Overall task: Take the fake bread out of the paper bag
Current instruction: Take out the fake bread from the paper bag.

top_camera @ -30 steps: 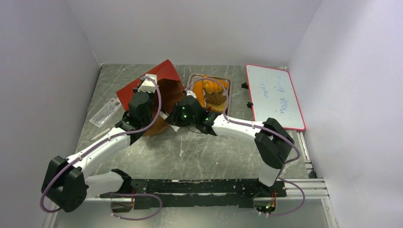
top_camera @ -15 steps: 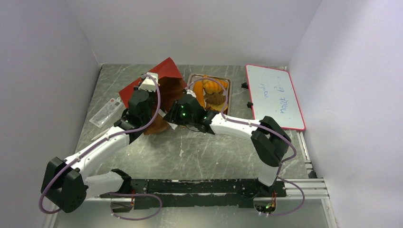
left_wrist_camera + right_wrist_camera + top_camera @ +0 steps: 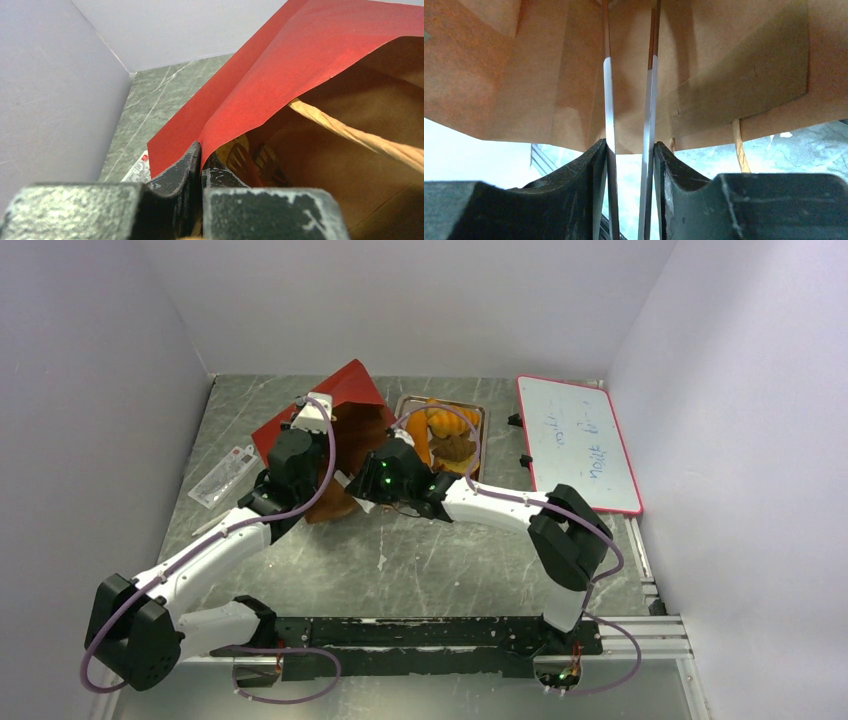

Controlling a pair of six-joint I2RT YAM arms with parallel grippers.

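Observation:
The rust-red paper bag (image 3: 345, 400) lies on its side with its brown mouth toward the arms. My left gripper (image 3: 201, 152) is shut on the bag's upper edge (image 3: 280, 85), holding the mouth up. My right gripper (image 3: 630, 147), partly open, holds thin metal tongs (image 3: 607, 100), whose two blades run forward into the brown inside of the bag (image 3: 734, 75). In the left wrist view, slotted tong tips (image 3: 241, 161) show deep in the bag next to a yellowish patch. Several pieces of glossy orange fake bread (image 3: 440, 422) lie on the silver tray (image 3: 482, 416) right of the bag.
A red-framed whiteboard (image 3: 580, 445) lies at the right. A flat white packet (image 3: 222, 477) sits by the left wall. The bag's tan cord handle (image 3: 350, 135) hangs across the mouth, and a second cord (image 3: 738, 145) dangles beside the right fingers.
My right wrist has shifted a little left toward the bag's mouth, and the tong blades stand slightly wider apart. The left gripper keeps its hold on the bag edge.

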